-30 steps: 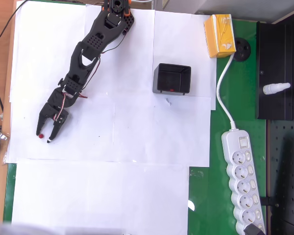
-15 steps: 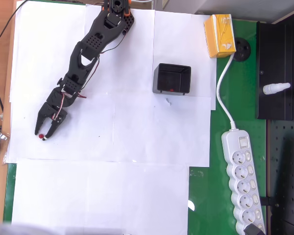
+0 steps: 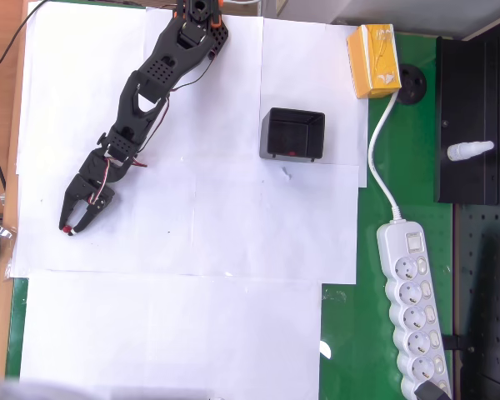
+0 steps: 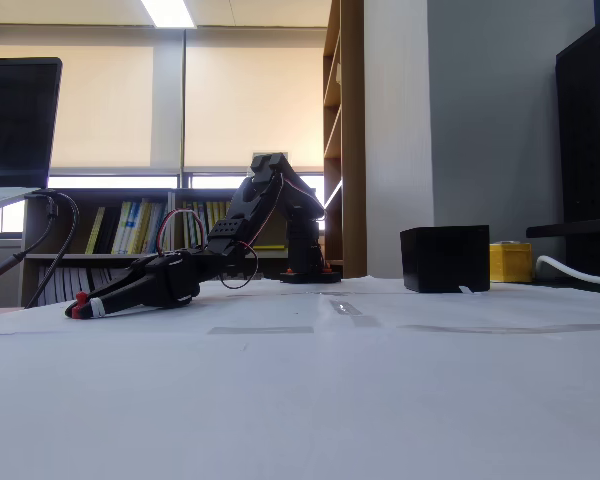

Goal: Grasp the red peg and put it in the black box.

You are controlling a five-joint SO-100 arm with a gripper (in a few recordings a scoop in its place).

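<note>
**Gripping confirmed at the peg; carry and drop outstanding**

Standing on the white paper sheets [image 3: 233,217] that cover the table, the black jointed robot arm [image 3: 158,71] reaches from its base at twelve o'clock in the overhead view down toward eight o'clock. The fixed view shows it lying low, with its fingertips close to the paper.

The small square black box with thick walls [image 3: 292,134] sits at about one o'clock from the picture's centre, well apart from the arm's working end. Its hollow is dark; a small red mark shows on the inner floor near the front wall, and what it is cannot be told. In the fixed view the box [image 4: 445,258] stands upright, with the yellow rectangular carton [image 4: 509,261] just beside it.

The black two-finger gripper [image 3: 68,227] has its fingers drawn together to a narrow point. The tiny bright-red short peg [image 3: 67,231] shows as a red dot between the tips; the fixed view also shows red at the tip [image 4: 72,310]. Judgement: the fingers are clamped on the peg, though it is too small to verify firm seating.

Progress, as judged: the grasp appears made. Lifting, carrying toward the box at about two o'clock from the gripper, and releasing over the hollow remain to be done.
</note>
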